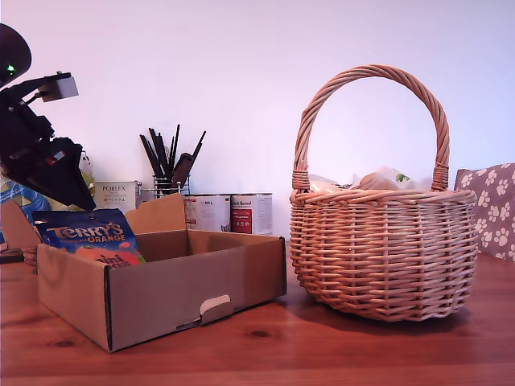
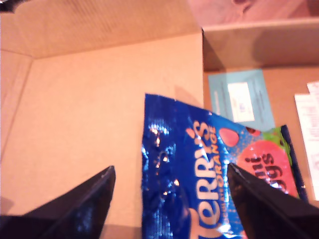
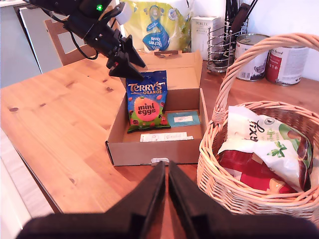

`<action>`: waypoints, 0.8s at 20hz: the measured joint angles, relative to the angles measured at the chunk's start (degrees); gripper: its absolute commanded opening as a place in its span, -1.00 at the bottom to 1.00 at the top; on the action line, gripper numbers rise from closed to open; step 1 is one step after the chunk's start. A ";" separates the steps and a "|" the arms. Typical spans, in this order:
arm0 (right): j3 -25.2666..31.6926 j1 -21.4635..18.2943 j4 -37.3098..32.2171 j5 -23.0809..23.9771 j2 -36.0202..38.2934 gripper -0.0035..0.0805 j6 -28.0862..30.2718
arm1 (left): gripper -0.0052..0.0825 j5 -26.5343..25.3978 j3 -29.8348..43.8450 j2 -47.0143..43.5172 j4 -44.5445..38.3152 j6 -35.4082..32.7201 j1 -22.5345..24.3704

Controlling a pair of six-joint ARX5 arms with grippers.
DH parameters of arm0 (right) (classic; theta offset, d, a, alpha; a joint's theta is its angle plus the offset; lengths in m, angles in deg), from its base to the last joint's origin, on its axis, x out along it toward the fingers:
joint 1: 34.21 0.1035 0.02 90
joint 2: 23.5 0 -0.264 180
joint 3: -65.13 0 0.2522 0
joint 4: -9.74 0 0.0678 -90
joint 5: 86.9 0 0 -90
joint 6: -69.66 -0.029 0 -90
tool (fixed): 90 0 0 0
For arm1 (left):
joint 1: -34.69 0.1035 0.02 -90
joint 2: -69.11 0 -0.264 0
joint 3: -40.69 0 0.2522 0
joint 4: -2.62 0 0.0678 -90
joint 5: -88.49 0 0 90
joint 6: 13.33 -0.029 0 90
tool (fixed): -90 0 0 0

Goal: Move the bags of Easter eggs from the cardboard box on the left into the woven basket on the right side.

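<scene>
The glossy blue Terry's Orange bag (image 1: 92,236) (image 3: 146,99) leans upright inside the cardboard box (image 1: 161,301) (image 3: 149,152), at its end on the exterior view's left. My first gripper (image 2: 169,199) (image 3: 130,68) (image 1: 76,197) hangs open just above the bag's top edge, its fingers (image 2: 79,206) wide apart on either side of the bag (image 2: 189,174). The woven basket (image 1: 382,249) (image 3: 219,179) stands at the exterior view's right. It holds a white bag with dark print (image 3: 264,139) and a cream and red bag (image 3: 249,174). My second gripper (image 3: 167,199) is shut, empty, above the table's near edge.
A blue card (image 3: 183,118) and a white slip (image 3: 162,137) lie on the box floor. Behind the box stand two tins (image 1: 229,213), a wire holder of black utensils (image 1: 169,165), a white carton (image 1: 117,195) and a yellow-and-blue pack (image 3: 157,25). A paw-print cushion (image 1: 491,205) sits beyond the basket.
</scene>
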 measured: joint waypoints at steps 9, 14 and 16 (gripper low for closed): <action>0.00 0.00 -0.02 0.00 0.00 -0.95 0.39 | 0.49 7.56 -0.07 0.02 8.72 2.01 0.00; 0.00 0.00 -0.02 0.00 0.00 -0.95 0.39 | 0.49 14.27 -0.35 0.02 11.02 5.99 -2.25; 0.00 0.00 -0.02 0.00 0.00 -0.95 0.39 | 0.49 15.02 -0.35 0.02 12.33 6.10 -4.22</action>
